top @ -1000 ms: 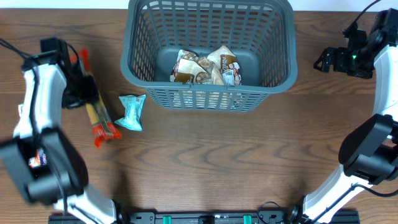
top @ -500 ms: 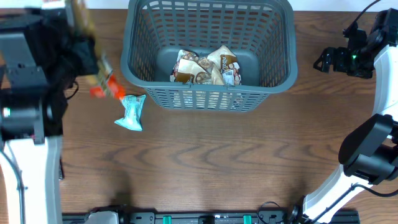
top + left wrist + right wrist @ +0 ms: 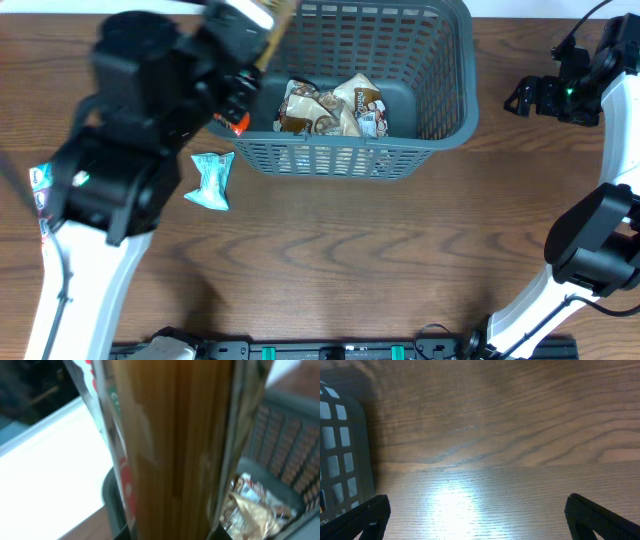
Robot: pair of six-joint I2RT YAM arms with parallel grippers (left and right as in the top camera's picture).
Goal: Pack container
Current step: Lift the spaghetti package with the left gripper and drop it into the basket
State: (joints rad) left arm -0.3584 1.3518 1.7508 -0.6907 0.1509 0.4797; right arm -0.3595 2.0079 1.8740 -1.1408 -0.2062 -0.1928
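Plainly, the container sat at the table's far edge, long axis running left to right, with brown-and-white snack packets on its floor. The left gripper, pinching a spaghetti packet, hung blurred at its left rim, with the hollow lying rightward. A teal packet lay just outside. The right gripper stood spread, well apart.

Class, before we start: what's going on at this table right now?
The left arm holds a long packet of spaghetti raised at the left edge of the grey basket, not yet dropped in. A few snack packets already lie inside. A teal packet lies on the table beside the basket. The right arm is off to the right, its fingers open and empty.
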